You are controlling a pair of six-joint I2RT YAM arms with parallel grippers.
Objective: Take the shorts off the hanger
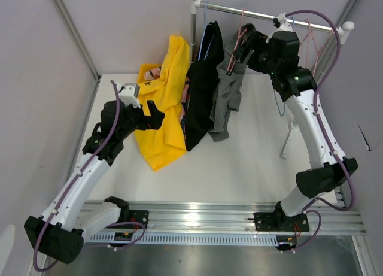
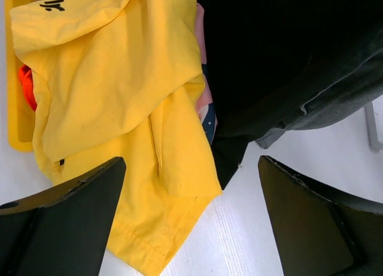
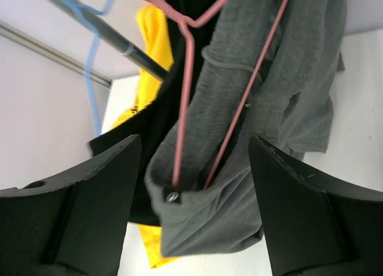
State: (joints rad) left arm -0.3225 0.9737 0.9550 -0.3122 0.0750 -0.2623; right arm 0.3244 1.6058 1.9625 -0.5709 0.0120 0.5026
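Note:
Grey shorts (image 1: 227,96) hang on a pink hanger (image 3: 188,78) from the rail (image 1: 263,14). My right gripper (image 1: 239,51) is up at their waistband, open. In the right wrist view its fingers (image 3: 194,156) stand on either side of the grey cloth (image 3: 281,78) without touching it. Black shorts (image 1: 200,96) hang beside them on a blue hanger (image 3: 90,54). Large yellow shorts (image 1: 164,108) lie draped to the left. My left gripper (image 1: 157,116) hovers open over their hem (image 2: 191,186). Orange-red cloth (image 2: 25,87) and pink patterned cloth (image 2: 205,102) peek from under the yellow.
Empty pink wire hangers (image 1: 311,42) hang at the rail's right end, and a blue one (image 1: 278,102) dangles behind my right arm. The rack's white post (image 1: 193,24) stands at the back, a white leg (image 1: 290,138) at the right. Grey walls close in on both sides.

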